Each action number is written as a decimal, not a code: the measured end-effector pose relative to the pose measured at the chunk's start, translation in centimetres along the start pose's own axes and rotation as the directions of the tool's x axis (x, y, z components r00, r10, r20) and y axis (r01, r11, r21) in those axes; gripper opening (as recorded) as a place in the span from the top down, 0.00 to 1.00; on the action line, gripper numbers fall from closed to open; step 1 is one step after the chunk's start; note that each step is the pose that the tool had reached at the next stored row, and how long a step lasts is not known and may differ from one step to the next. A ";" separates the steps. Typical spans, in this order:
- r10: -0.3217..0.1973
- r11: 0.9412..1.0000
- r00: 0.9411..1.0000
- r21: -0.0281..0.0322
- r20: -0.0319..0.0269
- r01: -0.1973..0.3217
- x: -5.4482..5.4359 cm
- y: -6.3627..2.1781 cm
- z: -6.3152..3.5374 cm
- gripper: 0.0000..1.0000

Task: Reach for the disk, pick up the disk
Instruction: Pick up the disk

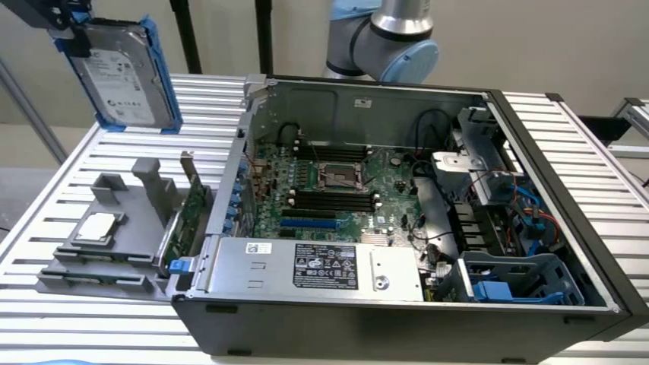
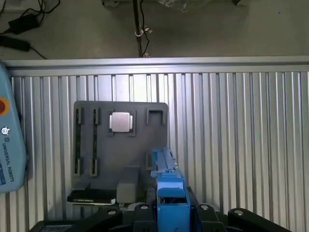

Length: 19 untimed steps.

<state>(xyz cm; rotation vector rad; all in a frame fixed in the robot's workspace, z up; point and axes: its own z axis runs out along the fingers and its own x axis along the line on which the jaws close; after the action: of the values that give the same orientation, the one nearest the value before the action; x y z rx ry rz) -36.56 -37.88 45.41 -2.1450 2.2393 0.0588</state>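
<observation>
The disk [image 1: 127,76], a silver-grey hard drive with a white label and blue carrier rails, hangs upright in the air above the table's far corner at the exterior view's left. My gripper [image 1: 73,34] is shut on its upper end, well above the slatted table top. In the wrist view the disk [image 2: 167,191] shows edge-on as a blue rail clamped between the dark fingers [image 2: 143,210] of my gripper [image 2: 171,212], with the grey fixture plate far below it.
A grey fixture plate [image 1: 112,228] [image 2: 145,140] on the slatted table [image 1: 61,327] holds a small square silver chip [image 1: 96,226] [image 2: 120,122] and an upright green circuit card [image 1: 181,220]. The open computer case [image 1: 406,213] takes up the middle and right. A pendant [image 2: 9,140] lies beside the plate.
</observation>
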 end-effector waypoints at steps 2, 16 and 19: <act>0.000 1.000 1.000 -0.001 0.002 0.000 0.0 -0.90 -0.85 0.67; 0.001 1.000 1.000 -0.012 0.009 -0.001 0.5 -7.33 -5.34 0.67; 0.001 1.000 1.000 -0.013 0.009 -0.001 0.7 -8.69 -5.58 0.67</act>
<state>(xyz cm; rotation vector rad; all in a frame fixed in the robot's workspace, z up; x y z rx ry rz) -27.92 -39.29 50.94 -2.1462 2.2415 0.0835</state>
